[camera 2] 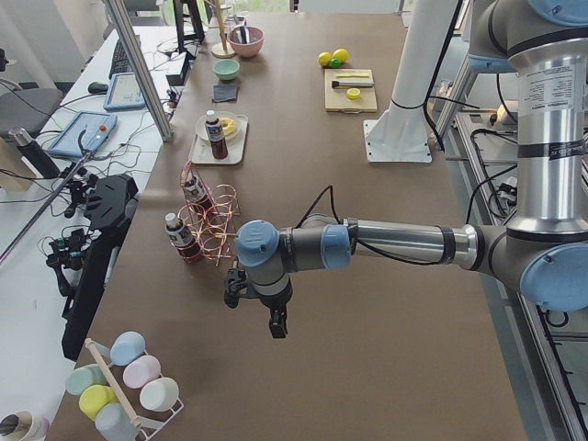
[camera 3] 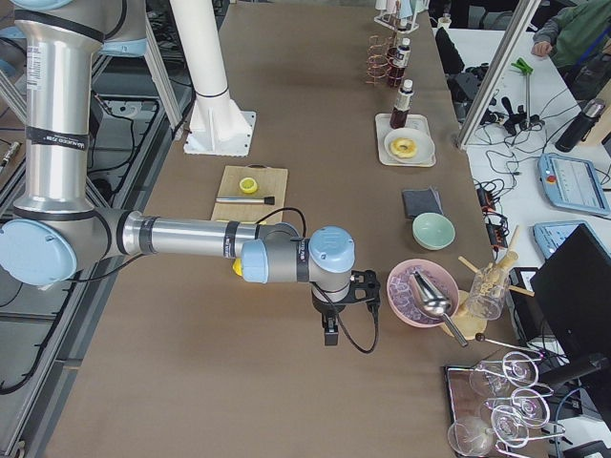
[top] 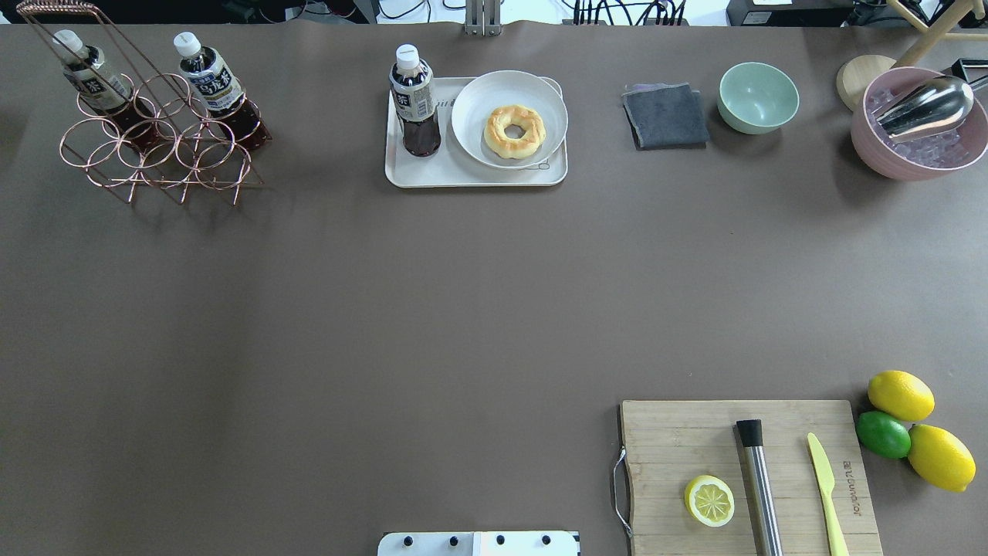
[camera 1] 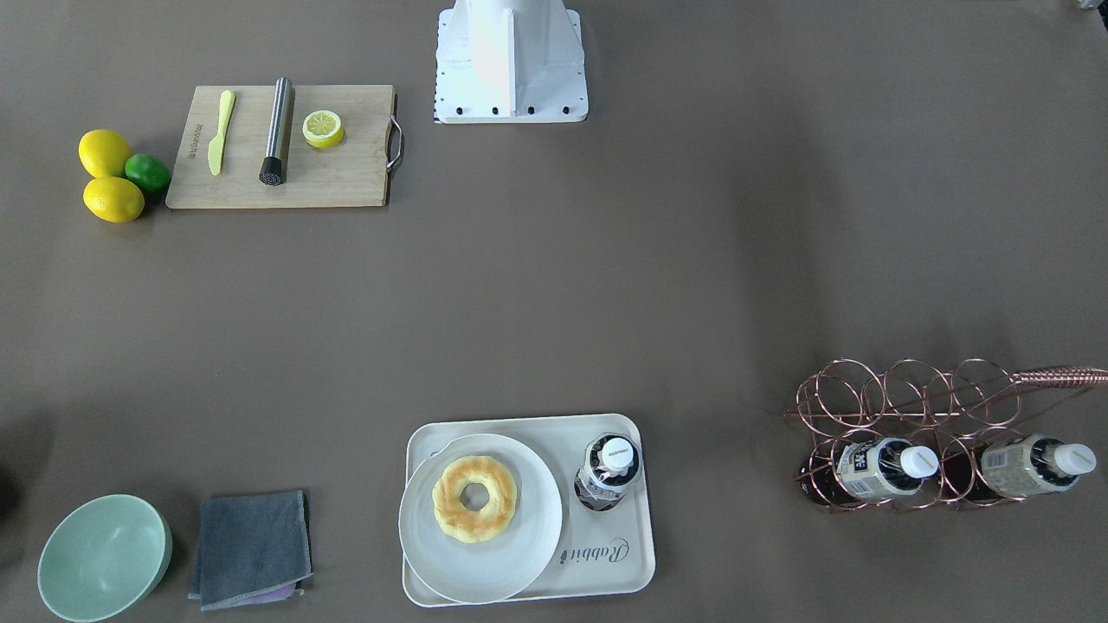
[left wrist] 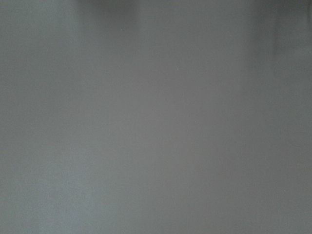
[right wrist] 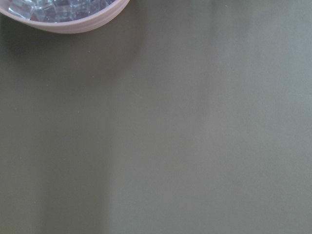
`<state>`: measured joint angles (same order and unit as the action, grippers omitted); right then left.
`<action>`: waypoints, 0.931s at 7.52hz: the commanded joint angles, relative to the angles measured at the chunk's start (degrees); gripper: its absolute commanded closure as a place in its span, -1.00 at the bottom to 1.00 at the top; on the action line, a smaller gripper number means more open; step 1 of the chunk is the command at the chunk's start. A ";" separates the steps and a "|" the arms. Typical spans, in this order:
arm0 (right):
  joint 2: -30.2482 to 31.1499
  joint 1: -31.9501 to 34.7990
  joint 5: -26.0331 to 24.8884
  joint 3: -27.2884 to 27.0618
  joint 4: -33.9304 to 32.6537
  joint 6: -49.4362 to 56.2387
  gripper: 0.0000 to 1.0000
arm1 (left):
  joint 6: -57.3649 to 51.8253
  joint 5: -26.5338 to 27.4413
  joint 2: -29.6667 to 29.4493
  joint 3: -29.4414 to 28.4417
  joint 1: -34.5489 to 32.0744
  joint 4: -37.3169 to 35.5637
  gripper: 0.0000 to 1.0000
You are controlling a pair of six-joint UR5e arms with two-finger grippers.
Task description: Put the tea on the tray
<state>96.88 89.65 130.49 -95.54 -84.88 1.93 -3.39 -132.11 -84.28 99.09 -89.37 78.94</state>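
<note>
On the tray (camera 1: 606,575), the tea (camera 1: 608,472) stands upright in the bare strip beside the plate (camera 1: 519,554), probably because the plate fills the rest. The left tool (camera 2: 275,324) and right tool (camera 3: 330,332) hang well apart from the tray, apparently parked; spread or pressed together, I cannot tell.

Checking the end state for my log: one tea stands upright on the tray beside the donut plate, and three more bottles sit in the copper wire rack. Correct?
Not quite. The copper wire rack holds two bottles, not three, as the overhead exterior view shows. The rest stands: one tea is upright on the tray beside the donut plate.
</note>
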 commanded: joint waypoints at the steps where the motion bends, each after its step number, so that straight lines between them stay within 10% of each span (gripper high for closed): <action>1: 0.85 0.00 0.03 -0.17 0.15 0.00 -1.00 | -0.04 0.10 0.08 -0.13 -0.11 -0.02 -1.00; 7: 0.85 0.00 1.17 -0.27 1.37 -0.08 -1.00 | -0.04 0.10 0.08 -0.22 -0.02 -0.10 -1.00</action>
<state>97.81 89.65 130.84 -95.79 -84.50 1.93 -3.39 -132.01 -84.20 98.90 -89.39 78.84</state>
